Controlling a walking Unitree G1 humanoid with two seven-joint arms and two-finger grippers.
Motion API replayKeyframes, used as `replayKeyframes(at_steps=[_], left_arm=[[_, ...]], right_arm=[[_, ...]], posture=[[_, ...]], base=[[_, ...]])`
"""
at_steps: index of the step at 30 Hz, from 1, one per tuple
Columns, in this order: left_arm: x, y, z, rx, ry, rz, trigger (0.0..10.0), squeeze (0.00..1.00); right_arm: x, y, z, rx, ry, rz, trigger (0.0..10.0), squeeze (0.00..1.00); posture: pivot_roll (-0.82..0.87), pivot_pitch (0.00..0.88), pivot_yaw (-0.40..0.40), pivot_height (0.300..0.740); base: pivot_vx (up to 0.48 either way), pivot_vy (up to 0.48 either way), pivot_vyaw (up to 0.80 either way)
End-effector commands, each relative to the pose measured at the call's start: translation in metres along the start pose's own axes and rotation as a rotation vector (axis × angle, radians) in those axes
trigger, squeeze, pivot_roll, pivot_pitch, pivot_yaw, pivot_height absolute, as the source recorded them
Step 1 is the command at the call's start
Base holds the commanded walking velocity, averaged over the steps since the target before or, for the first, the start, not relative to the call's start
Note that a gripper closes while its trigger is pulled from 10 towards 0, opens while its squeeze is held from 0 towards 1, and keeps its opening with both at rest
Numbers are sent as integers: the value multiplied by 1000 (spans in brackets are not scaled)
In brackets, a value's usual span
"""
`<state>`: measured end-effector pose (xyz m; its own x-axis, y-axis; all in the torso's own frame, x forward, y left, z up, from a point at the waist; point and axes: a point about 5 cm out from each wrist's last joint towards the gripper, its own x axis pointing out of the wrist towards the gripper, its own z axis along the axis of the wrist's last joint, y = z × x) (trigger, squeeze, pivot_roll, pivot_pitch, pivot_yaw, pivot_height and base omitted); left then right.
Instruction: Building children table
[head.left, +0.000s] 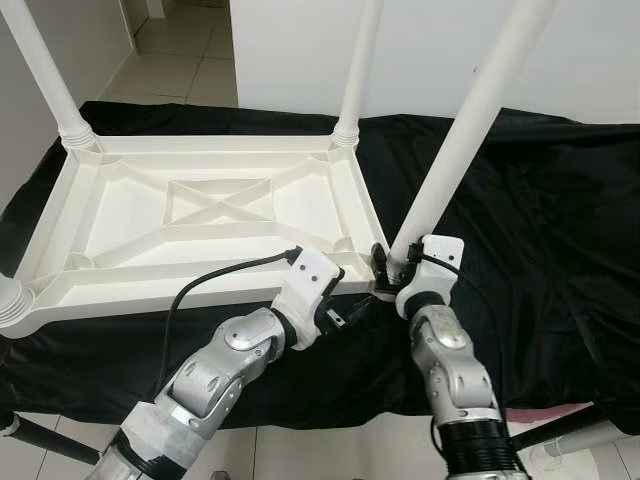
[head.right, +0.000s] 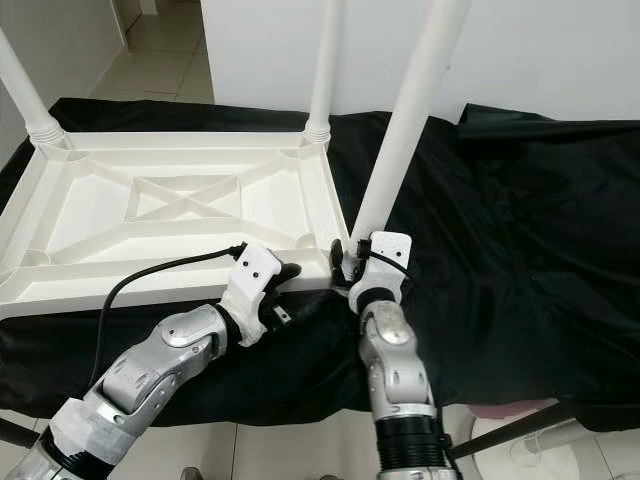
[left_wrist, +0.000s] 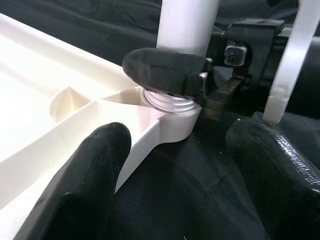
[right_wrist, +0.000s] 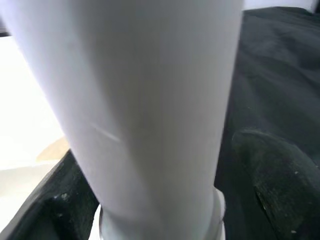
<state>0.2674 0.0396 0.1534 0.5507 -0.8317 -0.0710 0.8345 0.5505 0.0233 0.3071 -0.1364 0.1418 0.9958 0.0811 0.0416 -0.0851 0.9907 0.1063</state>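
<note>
Your tabletop (head.left: 150, 215) lay upside down on the black cloth (head.left: 540, 210). Your right gripper (head.left: 386, 268) stood open around the near leg (head.left: 470, 125) at its corner socket. Your left gripper (left_wrist: 175, 165) hovered spread beside that corner, holding nothing. The legs' tops were cut off; no writing was readable.

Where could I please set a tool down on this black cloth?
The black cloth lies bare right of the leg. The corner by the tabletop is crowded: right gripper stands open around the leg, left gripper beside.
</note>
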Motion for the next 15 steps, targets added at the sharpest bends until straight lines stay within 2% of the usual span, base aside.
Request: replayKeyframes(at_steps=[1, 3, 5, 6, 7, 9, 15], left_arm=[[0, -10, 1, 6, -1, -127, 10000, 0], [0, -10, 1, 6, -1, -127, 10000, 0], [0, -10, 1, 7, 0, -128, 10000, 0], [0, -10, 1, 7, 0, -128, 10000, 0], [0, -9, 1, 9, 1, -129, 10000, 0], [0, -9, 1, 9, 1, -129, 10000, 0], [0, -8, 2, 12, 1, -130, 10000, 0]], right_arm=[[-2, 0, -3, 11, 2, 26, 10000, 0], [-2, -1, -3, 3, 2, 50, 10000, 0], [-1, -7, -1, -39, -15, 180, 10000, 0], [-1, -7, -1, -39, -15, 180, 10000, 0], [1, -11, 3, -73, -25, 284, 10000, 0], [1, -11, 3, -73, -25, 284, 10000, 0], [10, -12, 12, -142, -42, 419, 10000, 0]], posture=[[-4, 77, -71, 740], [-4, 77, -71, 740], [-3, 77, -67, 740], [-3, 77, -67, 740], [-2, 75, -66, 740], [-2, 75, -66, 740], [-2, 72, -61, 740]], base=[[0, 0, 0], [0, 0, 0], [0, 0, 0], [0, 0, 0], [0, 0, 0], [0, 0, 0], [0, 0, 0]])
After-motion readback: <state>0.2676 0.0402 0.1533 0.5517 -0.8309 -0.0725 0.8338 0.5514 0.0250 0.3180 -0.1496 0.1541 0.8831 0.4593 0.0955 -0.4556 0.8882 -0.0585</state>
